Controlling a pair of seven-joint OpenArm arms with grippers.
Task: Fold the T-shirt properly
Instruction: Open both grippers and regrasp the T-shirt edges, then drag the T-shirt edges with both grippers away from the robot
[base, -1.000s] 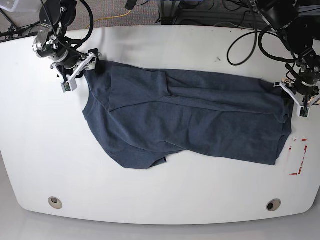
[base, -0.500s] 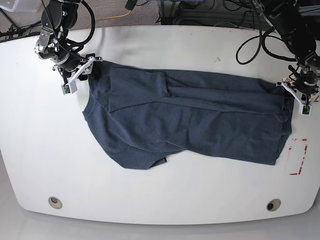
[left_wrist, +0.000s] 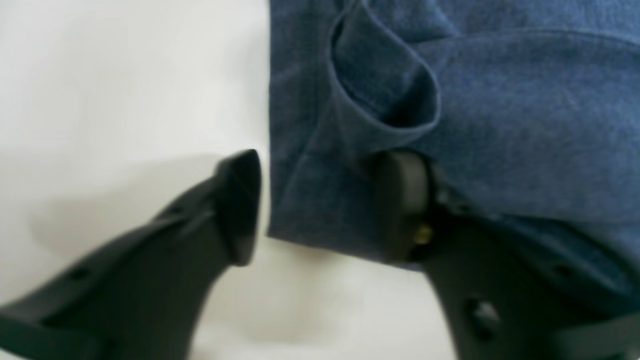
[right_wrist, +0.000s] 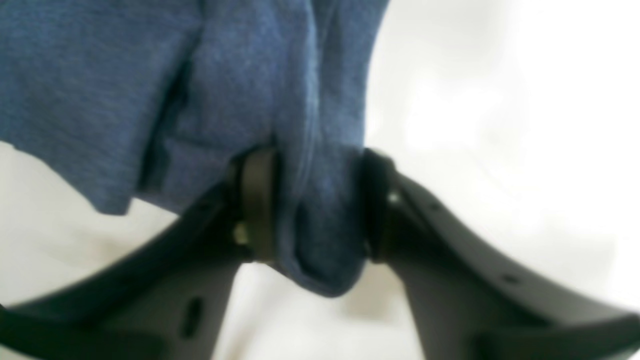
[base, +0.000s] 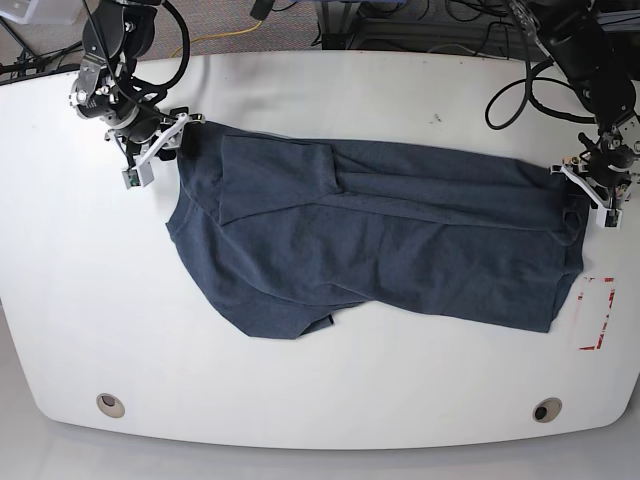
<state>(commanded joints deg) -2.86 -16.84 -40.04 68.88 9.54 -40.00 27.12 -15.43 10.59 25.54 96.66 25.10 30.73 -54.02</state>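
Right gripper (right_wrist: 310, 205) clamps bunched T-shirt (base: 380, 235) at upper left; left gripper (left_wrist: 320, 205) gapes astride the hem and may lose it

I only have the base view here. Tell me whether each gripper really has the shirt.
Observer: The right gripper does. Its wrist camera shows a bunched fold of the T-shirt squeezed between both pads.
Operator: Now report the left one.
Observer: The left gripper is open. One fingertip sits off the cloth over the bare table, just beside the shirt's edge.
Operator: Give me the other finger.
Observer: It lies against the fabric, under a small raised loop of hem; the cloth between the fingers is not pinched.
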